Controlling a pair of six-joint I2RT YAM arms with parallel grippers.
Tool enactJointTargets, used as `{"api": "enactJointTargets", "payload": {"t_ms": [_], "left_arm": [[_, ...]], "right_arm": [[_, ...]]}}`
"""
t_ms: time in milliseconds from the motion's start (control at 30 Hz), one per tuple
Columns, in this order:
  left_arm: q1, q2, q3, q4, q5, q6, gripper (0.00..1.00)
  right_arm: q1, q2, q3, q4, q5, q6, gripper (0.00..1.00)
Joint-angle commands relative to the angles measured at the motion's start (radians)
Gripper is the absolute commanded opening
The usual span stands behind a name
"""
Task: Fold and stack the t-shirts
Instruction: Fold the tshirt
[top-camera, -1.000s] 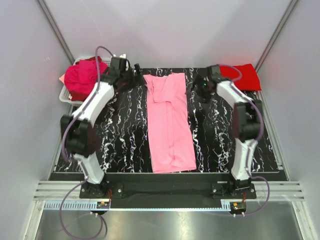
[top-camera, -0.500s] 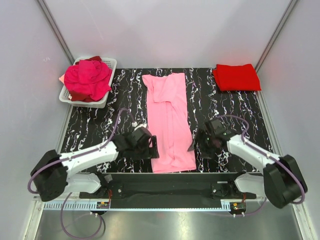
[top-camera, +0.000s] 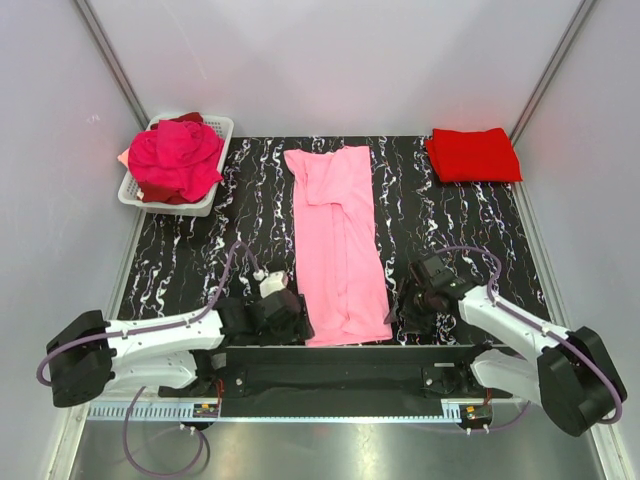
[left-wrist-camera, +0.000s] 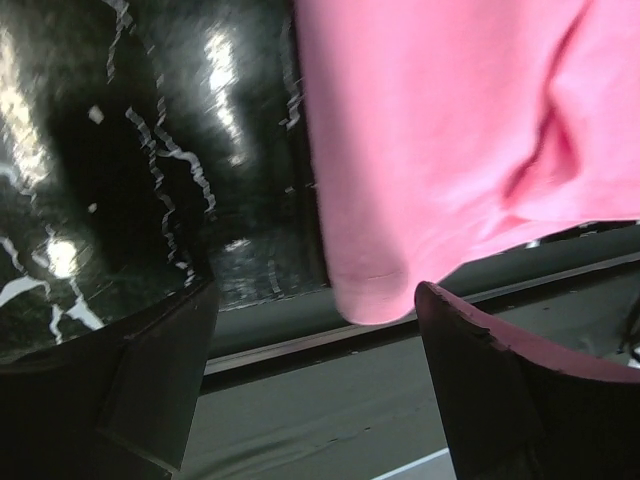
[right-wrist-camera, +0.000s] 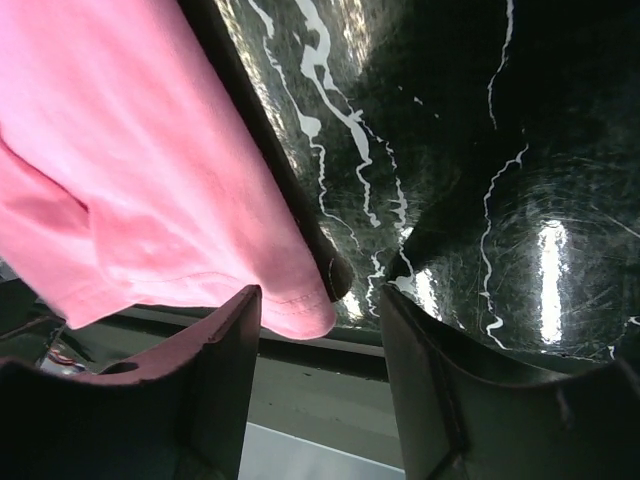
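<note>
Top external view: the light pink t-shirt (top-camera: 338, 240) lies flat in a long strip down the centre of the black marbled table top (top-camera: 235, 225). It is folded lengthwise, its neck end towards the top of the frame and its hem at the bottom edge of the table. A bright red t-shirt (top-camera: 473, 154), folded into a neat rectangle, sits at the upper right of the frame, well apart from the pink one. At upper left a white mesh basket (top-camera: 222, 135) holds a loose heap of magenta t-shirts (top-camera: 175, 158), with a darker red garment showing at the top of the heap.

Both arms are stretched low along the bottom of the frame. The left gripper (top-camera: 292, 314) is just beside the lower left corner of the pink shirt. The right gripper (top-camera: 403, 308) is just beside its lower right corner.

Left wrist view: the left gripper (left-wrist-camera: 315, 295) has its jaws spread wide. The rounded hem corner of the pink shirt (left-wrist-camera: 450, 130) hangs over the table edge and lies between the two fingers. Neither pad is pressed onto the cloth.

Right wrist view: the right gripper (right-wrist-camera: 320, 300) is likewise parted. The hem corner of the pink shirt (right-wrist-camera: 130, 170) sits in the gap nearer the left finger, not clamped. Whether the cloth touches that finger cannot be determined.
</note>
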Motion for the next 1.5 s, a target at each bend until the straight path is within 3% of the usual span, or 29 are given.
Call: {"api": "enactJointTargets", "payload": {"t_ms": [0, 133, 267, 400, 733, 867, 1233, 1400, 1467], "left_arm": [[-0.021, -0.031, -0.046, 0.078, -0.057, -0.080, 0.84], [-0.030, -0.006, -0.047, 0.106, -0.055, -0.082, 0.82], [-0.047, 0.032, -0.055, 0.143, -0.048, -0.105, 0.81], [-0.065, 0.070, -0.058, 0.164, -0.038, -0.119, 0.74], [-0.071, 0.124, -0.032, 0.175, -0.072, -0.107, 0.25], [-0.082, 0.109, -0.001, 0.123, -0.098, -0.088, 0.00], [-0.289, 0.017, 0.124, -0.144, -0.196, -0.277, 0.00], [-0.318, 0.010, 0.247, -0.265, -0.228, -0.265, 0.00], [-0.305, 0.009, 0.302, -0.337, -0.287, -0.222, 0.06]], "right_arm": [[0.046, 0.039, 0.013, -0.002, 0.022, 0.004, 0.57], [0.101, 0.091, 0.038, -0.001, 0.056, 0.020, 0.49], [0.146, 0.139, 0.055, 0.005, 0.065, 0.021, 0.47], [0.155, 0.147, 0.037, 0.030, 0.074, 0.035, 0.33], [0.156, 0.145, 0.023, 0.053, 0.077, 0.023, 0.02], [0.156, 0.084, 0.010, 0.024, 0.073, 0.030, 0.00], [0.179, -0.253, -0.005, -0.153, -0.013, 0.115, 0.00], [0.210, -0.318, 0.081, -0.231, 0.016, 0.149, 0.00], [0.210, -0.304, 0.167, -0.251, 0.051, 0.135, 0.00]]}}
